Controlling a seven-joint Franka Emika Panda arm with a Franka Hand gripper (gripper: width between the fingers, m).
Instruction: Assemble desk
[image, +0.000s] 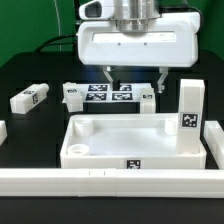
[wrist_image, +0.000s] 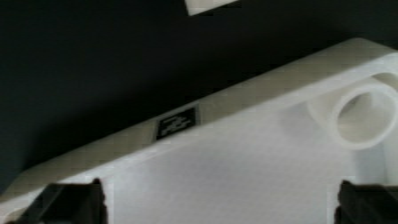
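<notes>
A robot gripper (image: 136, 74) hangs empty with its fingers spread wide, just above the far rim of the white tray-like tabletop (image: 110, 155). In the wrist view that rim, with a small square tag and a round corner socket (wrist_image: 365, 115), lies right under the fingertips. Assembly appears barely begun. One blocky upright leg (image: 190, 112) seems seated at a tabletop corner beside the gripper. A loose leg (image: 28, 98) lies flat, well off to its other side.
</notes>
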